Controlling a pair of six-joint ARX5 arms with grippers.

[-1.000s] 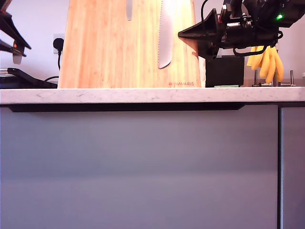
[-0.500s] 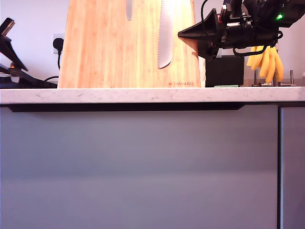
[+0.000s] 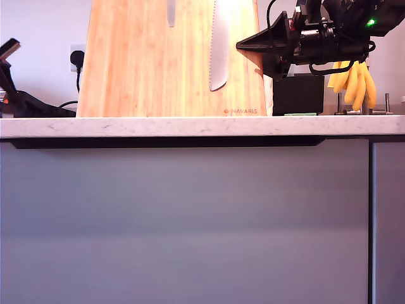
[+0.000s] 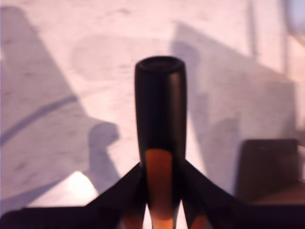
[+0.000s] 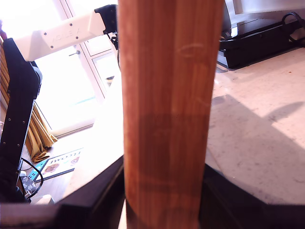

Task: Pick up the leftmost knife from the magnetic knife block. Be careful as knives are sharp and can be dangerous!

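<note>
Magnetic knife block [image 3: 152, 63]: upright on the pale countertop [image 3: 190, 126], upper centre of the exterior view, cut off by the top of the frame. Carries two blades only: a narrow round-tipped blade [image 3: 171, 12] near the top and a long serrated blade [image 3: 219, 44] toward the exterior view's right; board surface toward the exterior view's left is bare. Leftmost knife [image 4: 159, 105]: off the block, shown only as a black round-ended handle in the first wrist view; blade not visible in any view. My first gripper [image 4: 159, 191] [image 3: 7, 82]: at the exterior view's far left edge, low over the countertop, well apart from the block, fingers clenched on that handle with orange pads [image 4: 158, 171] pressed against it. A low black object lies on the countertop between this gripper and the block's edge, with a plug [image 3: 77, 60] and cable at the wall behind. My second gripper [image 3: 243, 45] [image 5: 164, 191]: level, at the exterior view's upper right, fingers closed on the block's narrow side edge, one against each face. Black box [image 3: 299, 94] and bananas [image 3: 354, 82] stand just beside that edge, under and behind the arm, so room there is tight.
</note>
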